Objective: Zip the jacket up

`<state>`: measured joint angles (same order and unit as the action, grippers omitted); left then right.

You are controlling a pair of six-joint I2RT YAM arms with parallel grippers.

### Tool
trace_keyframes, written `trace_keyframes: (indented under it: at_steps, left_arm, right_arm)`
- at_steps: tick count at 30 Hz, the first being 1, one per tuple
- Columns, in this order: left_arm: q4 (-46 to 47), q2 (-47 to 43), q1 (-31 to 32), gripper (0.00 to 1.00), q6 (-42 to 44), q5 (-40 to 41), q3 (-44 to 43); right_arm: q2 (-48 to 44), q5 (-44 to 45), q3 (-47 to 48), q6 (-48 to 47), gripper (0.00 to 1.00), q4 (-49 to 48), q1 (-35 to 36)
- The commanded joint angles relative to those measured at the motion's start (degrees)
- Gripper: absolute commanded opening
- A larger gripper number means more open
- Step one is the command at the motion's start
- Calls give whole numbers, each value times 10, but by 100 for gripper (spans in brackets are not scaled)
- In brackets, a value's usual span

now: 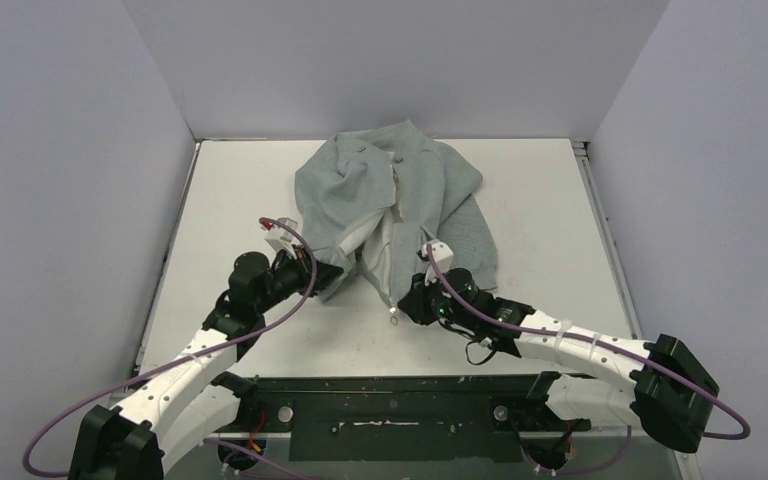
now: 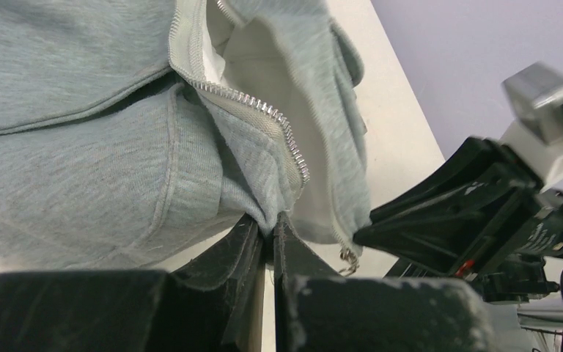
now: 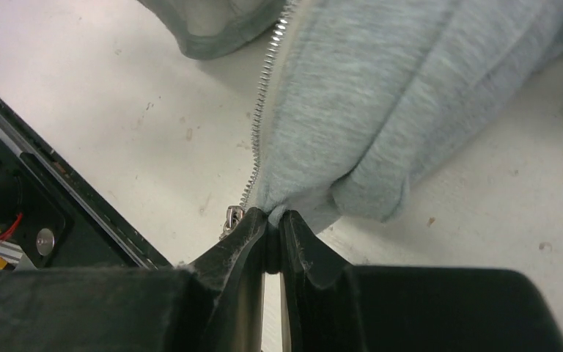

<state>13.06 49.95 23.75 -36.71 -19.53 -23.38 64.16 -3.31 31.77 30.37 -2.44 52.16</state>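
The left arm reaches forward from the near edge, its elbel bent outward and its wrist turned in toward the middle. The left claw point(image 2: 270, 224) is clenched on a fold of grey cloth at the bottom corner of the jacket's point(image 1: 400, 190) left front panel, just beside that panel's row of zipper teeth point(image 2: 264, 110). The right arm lies low across the worktop point(image 1: 240, 200), its forearm angled inward. The right claw point(image 3: 273, 216) is clamped on the bottom corner of the other front panel, right next to the small metal zipper pull point(image 3: 231, 218).

The jacket lies rumpled from the middle to the far side of the white worktop, its hem toward the arms. Its front is spread open in a narrow V that shows pale lining. Plain pale walls point(image 1: 390, 60) enclose the worktop on three sides, and a dark mounting plate point(image 1: 390, 410) runs along the near edge.
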Motion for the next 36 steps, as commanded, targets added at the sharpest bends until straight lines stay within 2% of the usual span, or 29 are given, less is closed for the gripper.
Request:
trace_keyframes:
  at_steps: [1,7,12,15,19,27,36]
  left_arm:
    - [11,-19,5,0,-11,30,2]
    - [12,28,10,0,-5,23,-9]
    - [37,57,15,0,-11,17,-9]
    - [43,60,18,0,-12,21,-3]
    - [47,59,19,0,-15,21,4]
    - [60,59,19,0,-19,19,15]
    - [66,49,18,0,-24,24,30]
  right_arm:
    - [-1,70,-12,94,0,1,8]
    - [99,17,20,68,0,67,7]
    - [138,-18,25,59,0,31,6]
    - [152,-30,40,50,4,29,6]
    - [145,-30,57,40,16,41,6]
    - [100,-5,97,22,33,140,6]
    - [54,7,172,35,38,263,9]
